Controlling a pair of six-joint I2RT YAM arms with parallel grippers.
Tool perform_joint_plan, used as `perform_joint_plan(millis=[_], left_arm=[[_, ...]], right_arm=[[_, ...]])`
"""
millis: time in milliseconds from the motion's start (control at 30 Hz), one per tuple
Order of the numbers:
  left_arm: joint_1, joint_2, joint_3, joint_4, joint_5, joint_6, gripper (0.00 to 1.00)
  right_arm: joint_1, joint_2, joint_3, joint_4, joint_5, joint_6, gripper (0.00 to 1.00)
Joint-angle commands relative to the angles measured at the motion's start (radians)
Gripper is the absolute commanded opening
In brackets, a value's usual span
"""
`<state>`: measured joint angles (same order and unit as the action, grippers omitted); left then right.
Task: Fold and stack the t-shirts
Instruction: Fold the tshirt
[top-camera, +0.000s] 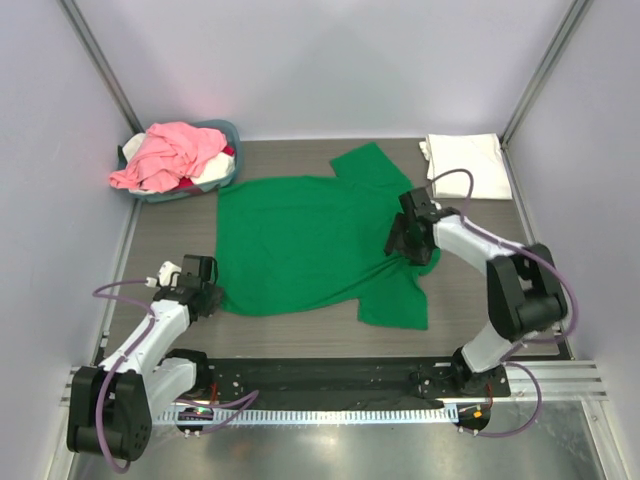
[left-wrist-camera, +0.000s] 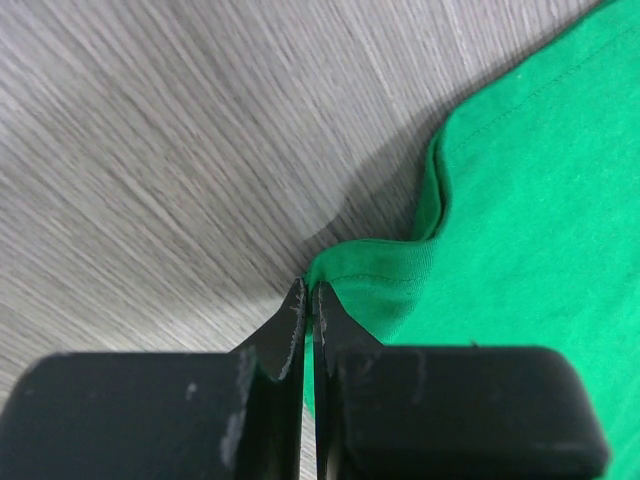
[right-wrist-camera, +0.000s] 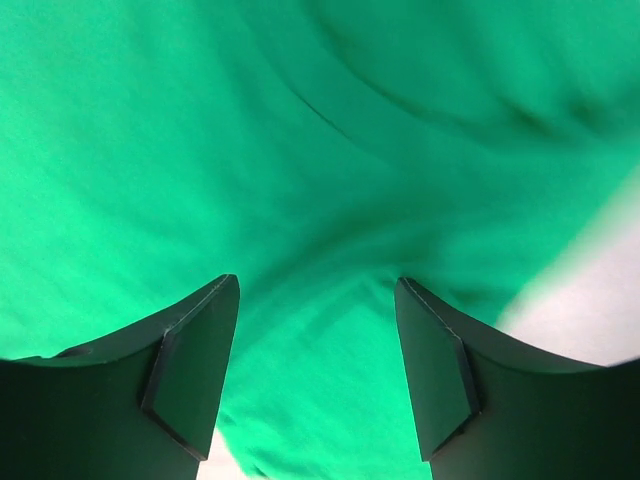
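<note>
Green shirt (top-camera: 300, 240): spread flat mid-surface (top-camera: 170, 235). Step, we judge: fold 1 being set up. Left pincer (left-wrist-camera: 308, 300) clenched on the near hem corner, arm low and bent. Right pincer (right-wrist-camera: 318, 290) released, poised over the shirt's right end, arm reaching inward. Next: right closes on cloth. White shirt (top-camera: 465, 165) folded, far right.

Robot lab cell, white panel walls (top-camera: 330, 60), metal corner posts (top-camera: 97, 60), rail-mounted arms (top-camera: 150, 340) (wood-grain tabletop (top-camera: 160, 250))
</note>
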<state>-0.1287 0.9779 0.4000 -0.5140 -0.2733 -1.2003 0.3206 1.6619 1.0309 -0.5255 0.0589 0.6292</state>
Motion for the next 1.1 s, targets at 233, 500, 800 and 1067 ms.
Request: perform_joint_plan(millis=[233,500,800,1067], left_arm=[[0.004,0.028,-0.029,0.022,0.026,0.028,0.00],[0.004,0.012,-0.035,0.022,0.026,0.030,0.00],[0.006,0.016,-0.035,0.023,0.026,0.030,0.00],[0.006,0.012,-0.020,0.016,0.029,0.033,0.00]], right_arm=[[0.000,-0.517,-0.380,-0.189,0.062,0.217,0.65],[0.072,-0.583,-0.491,-0.215,0.002,0.282,0.60],[0.092,-0.628,-0.588,-0.182,-0.037,0.302,0.47],[0.097,-0.655,-0.582,-0.182,-0.034,0.280,0.01]])
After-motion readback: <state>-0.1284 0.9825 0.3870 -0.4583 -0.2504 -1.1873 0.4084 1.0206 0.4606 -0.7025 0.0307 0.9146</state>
